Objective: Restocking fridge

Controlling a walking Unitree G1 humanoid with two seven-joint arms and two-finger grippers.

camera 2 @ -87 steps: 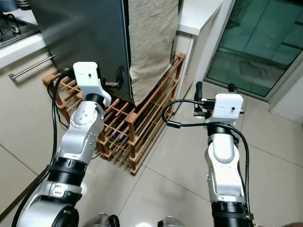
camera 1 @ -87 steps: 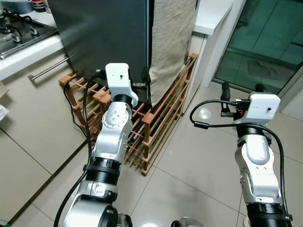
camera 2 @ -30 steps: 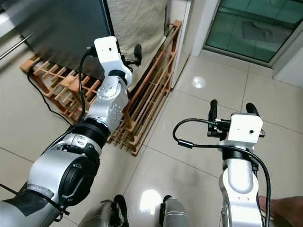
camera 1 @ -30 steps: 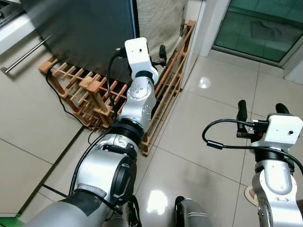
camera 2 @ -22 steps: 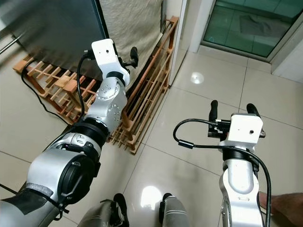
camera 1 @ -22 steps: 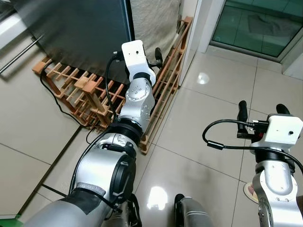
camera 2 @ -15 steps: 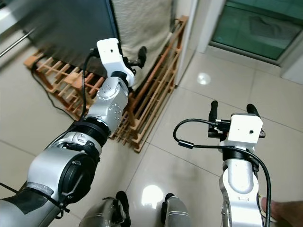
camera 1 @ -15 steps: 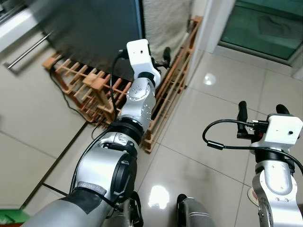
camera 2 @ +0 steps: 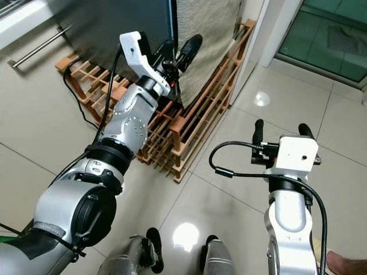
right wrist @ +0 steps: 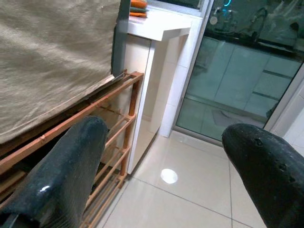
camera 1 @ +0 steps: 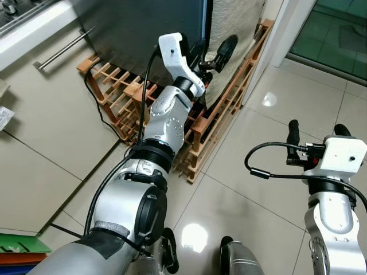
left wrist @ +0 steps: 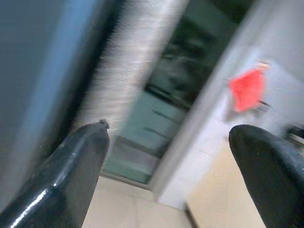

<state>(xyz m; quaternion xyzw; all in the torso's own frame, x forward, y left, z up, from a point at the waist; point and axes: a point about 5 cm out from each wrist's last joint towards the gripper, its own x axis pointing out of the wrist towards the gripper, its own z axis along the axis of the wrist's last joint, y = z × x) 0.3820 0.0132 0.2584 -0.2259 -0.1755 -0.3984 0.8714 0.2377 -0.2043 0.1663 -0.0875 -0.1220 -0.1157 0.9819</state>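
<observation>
— Where's the fridge (camera 1: 143, 28)?
— Dark, ahead on the left, a beige cloth (camera 1: 235, 34) hanging beside it, a wooden rack (camera 1: 223, 114) below.
— The left gripper (camera 1: 209, 54)?
— Raised at the fridge's edge, fingers spread, holding nothing.
— The right gripper (camera 1: 314, 130)?
— Over the floor tiles (camera 1: 258, 195), fingers apart, empty.

The left arm (camera 1: 166, 114) was stretched far forward and up, its silver forearm angled away from the body and its white wrist housing tilted. The left gripper (camera 1: 212, 54) was at the end of that reach, its two black fingers (left wrist: 78, 161) spread apart with a clear gap between the jaws. The right arm (camera 1: 330, 212) stood bent upright close to the body, a black cable looping off its wrist. The right gripper (camera 1: 315, 130) pointed forward, jaws held wide apart, fingers (right wrist: 71, 166) holding nothing.
</observation>
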